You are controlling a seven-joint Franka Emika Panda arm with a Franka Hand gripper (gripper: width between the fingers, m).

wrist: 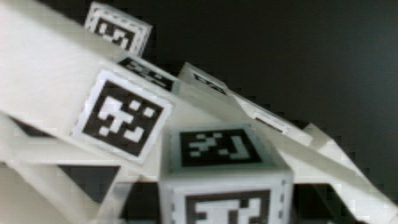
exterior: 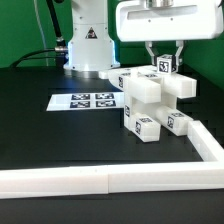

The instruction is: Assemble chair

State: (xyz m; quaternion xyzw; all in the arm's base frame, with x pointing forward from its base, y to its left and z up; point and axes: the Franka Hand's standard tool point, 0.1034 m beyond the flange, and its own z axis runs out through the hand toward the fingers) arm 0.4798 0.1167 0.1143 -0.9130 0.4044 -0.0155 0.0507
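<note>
White plastic: one chair point(exterior: 148, 100), its top cube point(exterior: 165, 68) gripped by one claw point(exterior: 165, 60), beside one marker board point(exterior: 85, 100).

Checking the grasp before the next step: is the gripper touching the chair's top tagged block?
Touching. The exterior view shows the gripper closed on the top tagged block, one finger against each side.

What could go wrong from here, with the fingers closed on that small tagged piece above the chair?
1. The fingers pinch the small tagged piece by its sides; pressed in crooked, it could jam or slip out.
2. The chair stands loose on the black table, near the border rail; a sideways push might shift or tip it.
3. The wrist view is crowded with tagged parts, so alignment is hard to judge.
</note>
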